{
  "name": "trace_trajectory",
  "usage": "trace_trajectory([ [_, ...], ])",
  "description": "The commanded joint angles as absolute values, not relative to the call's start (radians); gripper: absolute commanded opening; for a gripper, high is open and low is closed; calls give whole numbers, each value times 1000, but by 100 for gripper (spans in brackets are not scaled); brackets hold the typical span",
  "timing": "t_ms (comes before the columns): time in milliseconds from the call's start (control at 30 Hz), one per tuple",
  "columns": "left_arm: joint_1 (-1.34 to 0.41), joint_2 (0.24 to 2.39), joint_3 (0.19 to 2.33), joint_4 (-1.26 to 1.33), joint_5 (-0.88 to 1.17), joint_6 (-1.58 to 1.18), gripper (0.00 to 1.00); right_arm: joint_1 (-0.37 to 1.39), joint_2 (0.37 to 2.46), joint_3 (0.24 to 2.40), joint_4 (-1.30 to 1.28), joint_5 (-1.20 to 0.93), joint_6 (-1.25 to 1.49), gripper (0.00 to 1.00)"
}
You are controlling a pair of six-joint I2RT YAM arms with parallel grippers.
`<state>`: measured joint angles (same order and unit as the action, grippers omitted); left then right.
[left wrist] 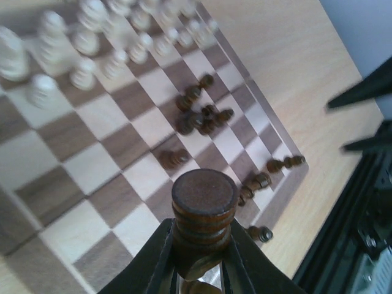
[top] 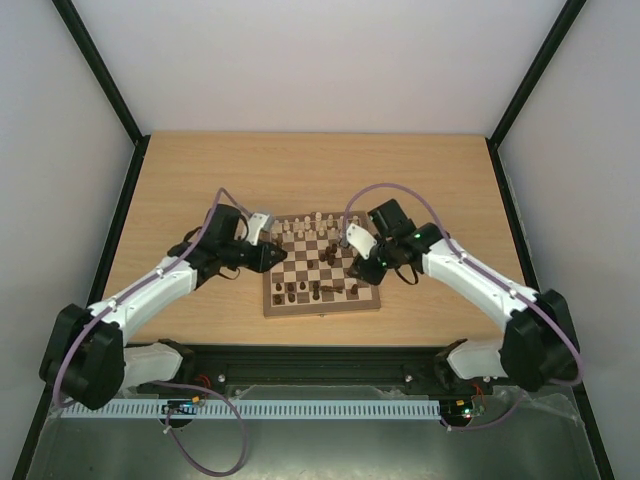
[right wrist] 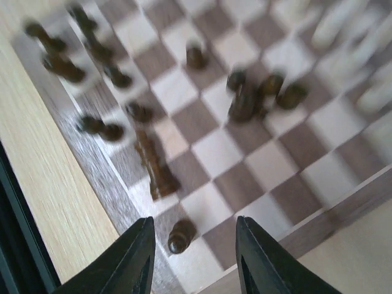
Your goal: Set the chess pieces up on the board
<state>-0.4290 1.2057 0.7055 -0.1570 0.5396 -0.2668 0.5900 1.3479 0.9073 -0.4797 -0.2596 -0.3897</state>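
Observation:
The board (top: 300,262) lies at the table's middle, between my two arms. Cream chess pieces (top: 312,224) stand along its far rows, blurred in the left wrist view (left wrist: 92,37). Dark chess pieces (top: 318,291) are scattered on the near rows, and several lie in a heap (left wrist: 199,113) mid-board. My left gripper (left wrist: 201,229) is shut on a dark brown piece (left wrist: 204,202) whose round base faces the camera, above the board's left side (top: 270,256). My right gripper (right wrist: 195,222) is open over the board's right edge, with a dark pawn (right wrist: 181,236) standing below between the fingers.
A long dark piece (right wrist: 156,165) lies on its side just beyond the pawn. The wooden table (top: 200,180) runs beyond the board on all sides. A black rail (top: 320,355) lines the near edge, and grey walls enclose the table.

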Motion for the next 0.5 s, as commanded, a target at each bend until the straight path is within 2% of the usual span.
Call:
trace_trajectory([
  [0,-495,1263,737,-171,643,-238,17,594,1257,1070,-612,-331,-544,38],
  [100,-551,1293,769,-211,664,-217,17,605,1252,1152,-661,-332,-708,36],
  [300,-625,1342,834,-296,755,-206,17,751,1270,1227,-690,-141,-933,30],
  [400,-637,1358,854,-317,816,-209,17,829,1287,1236,-708,-46,-999,31],
  [467,-644,1364,867,-336,859,-205,17,872,1289,1226,-704,12,-1028,35],
])
